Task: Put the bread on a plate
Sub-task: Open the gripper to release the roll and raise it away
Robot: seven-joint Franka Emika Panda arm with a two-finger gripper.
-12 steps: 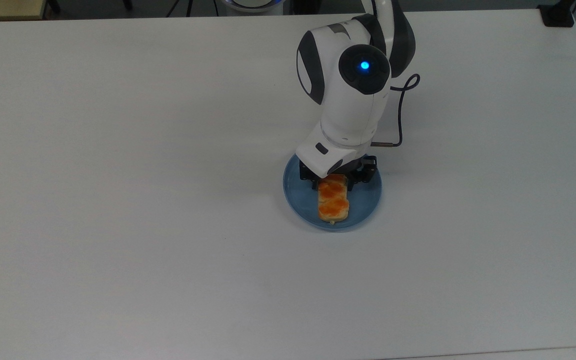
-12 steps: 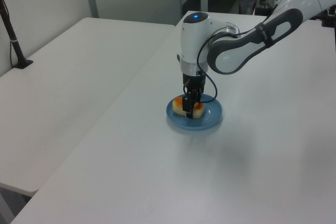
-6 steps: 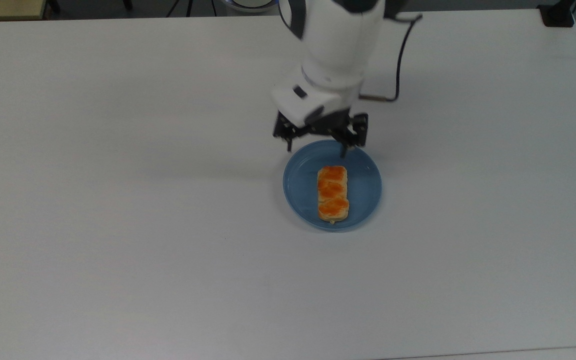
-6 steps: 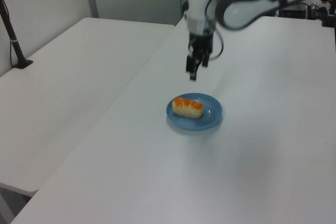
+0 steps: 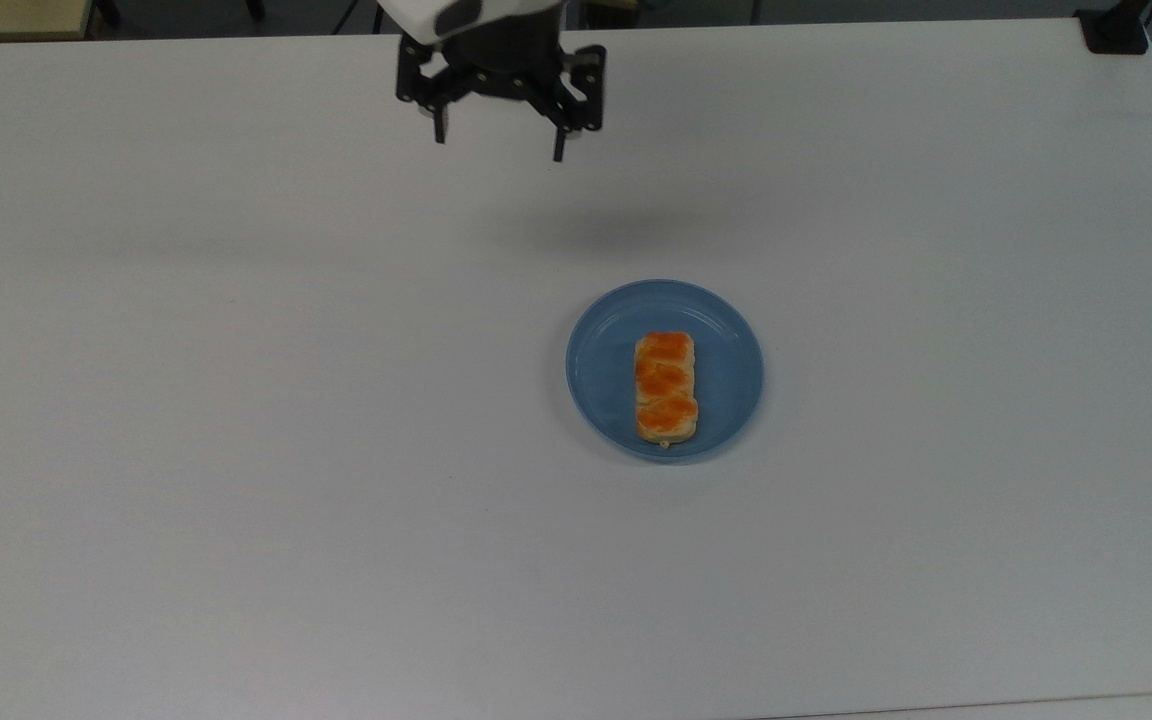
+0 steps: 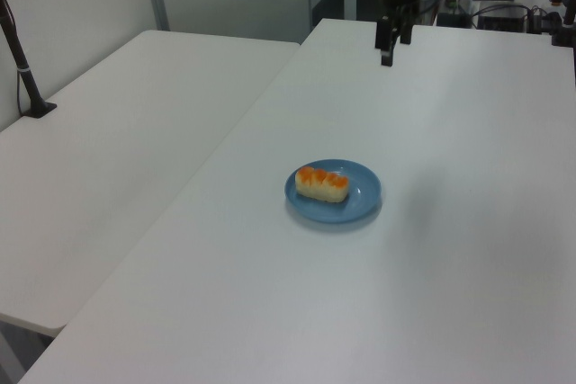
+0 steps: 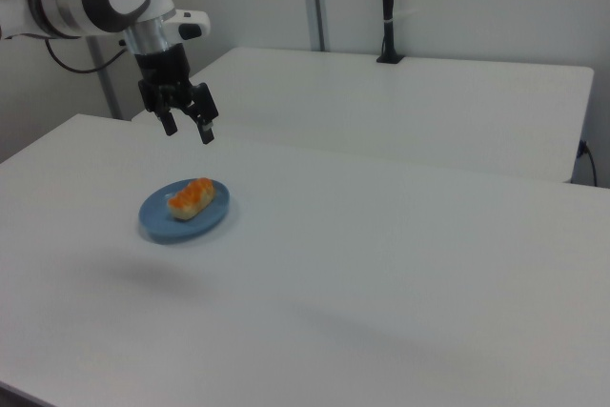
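The bread [image 5: 665,389] [image 6: 322,183] [image 7: 192,197], pale yellow with orange-brown glazed bumps, lies flat on the round blue plate [image 5: 726,330] [image 6: 362,205] [image 7: 154,217] in the middle of the white table. My gripper [image 5: 498,143] [image 6: 388,46] [image 7: 188,128] hangs open and empty, high above the table, well away from the plate toward the top view's upper left. Nothing sits between its black fingers.
The white table [image 5: 236,450] spreads wide around the plate. A second white table [image 6: 108,150] stands beside it in the left view's left. A black clamp post [image 6: 22,74] rises at that table's edge. Cables and equipment [image 6: 504,15] sit beyond the far end.
My gripper let go of the bread, then rose and drew back from the plate toward the top view's upper left. The bread stays on the plate.
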